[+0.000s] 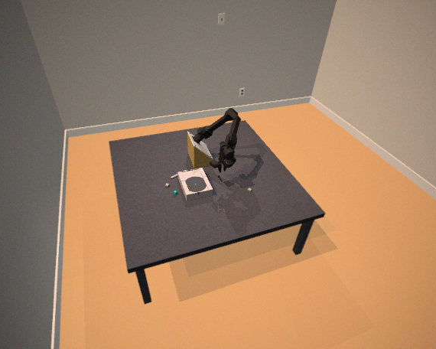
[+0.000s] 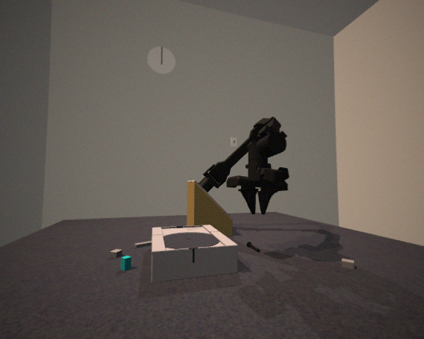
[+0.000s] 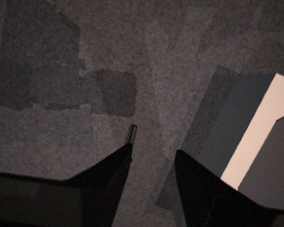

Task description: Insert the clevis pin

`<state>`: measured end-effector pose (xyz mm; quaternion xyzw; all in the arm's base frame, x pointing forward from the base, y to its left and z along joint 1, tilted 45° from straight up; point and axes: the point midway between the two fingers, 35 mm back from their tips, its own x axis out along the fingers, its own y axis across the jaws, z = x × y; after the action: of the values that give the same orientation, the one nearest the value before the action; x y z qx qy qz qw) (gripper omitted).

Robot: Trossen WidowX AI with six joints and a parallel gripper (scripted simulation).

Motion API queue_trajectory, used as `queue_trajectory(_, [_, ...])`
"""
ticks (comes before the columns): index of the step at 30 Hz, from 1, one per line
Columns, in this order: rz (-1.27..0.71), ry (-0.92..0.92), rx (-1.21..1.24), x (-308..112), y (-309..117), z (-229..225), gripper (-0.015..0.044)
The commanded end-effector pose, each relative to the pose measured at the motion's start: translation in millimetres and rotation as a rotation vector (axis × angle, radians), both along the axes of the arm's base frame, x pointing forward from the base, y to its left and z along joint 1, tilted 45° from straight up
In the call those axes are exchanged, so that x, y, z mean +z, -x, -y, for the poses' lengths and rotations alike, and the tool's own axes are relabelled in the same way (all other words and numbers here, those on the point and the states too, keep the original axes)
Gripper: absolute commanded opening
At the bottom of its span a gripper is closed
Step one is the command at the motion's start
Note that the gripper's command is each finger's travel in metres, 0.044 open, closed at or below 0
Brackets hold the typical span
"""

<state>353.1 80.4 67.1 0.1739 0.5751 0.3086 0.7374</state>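
The aluminium disc (image 1: 190,187) (image 2: 205,239) (image 3: 274,164) lies flat inside the rimmed tray (image 1: 205,195) (image 2: 172,264) (image 3: 255,133); a small hole shows at its middle. The dark clevis pin (image 1: 219,178) (image 2: 253,247) (image 3: 133,134) lies on its side on the table, on the arm's side of the tray. My gripper (image 1: 222,169) (image 2: 258,213) (image 3: 153,151) points down, partly open and empty, above the table near the pin. In the wrist view the pin shows at the left fingertip, which hides part of it. The tray's pin hole cannot be told apart from the disc's hole.
The arm's yellow wedge base (image 1: 200,158) (image 2: 209,215) stands behind the tray. A teal block (image 1: 175,193) (image 2: 126,263), a small grey block (image 1: 167,185) (image 2: 116,253) and a light bar (image 1: 174,176) (image 2: 143,244) lie left of the tray. Another small block (image 1: 249,190) (image 2: 347,263) lies to the right.
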Motion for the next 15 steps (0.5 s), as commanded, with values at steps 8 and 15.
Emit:
queue_trajectory(8, [-0.160, -0.067, -0.010, -28.1, 47.7, -30.8, 0.0160])
queue_trajectory(15, [-0.160, -0.067, -0.010, -30.3, 46.6, -31.8, 0.0160])
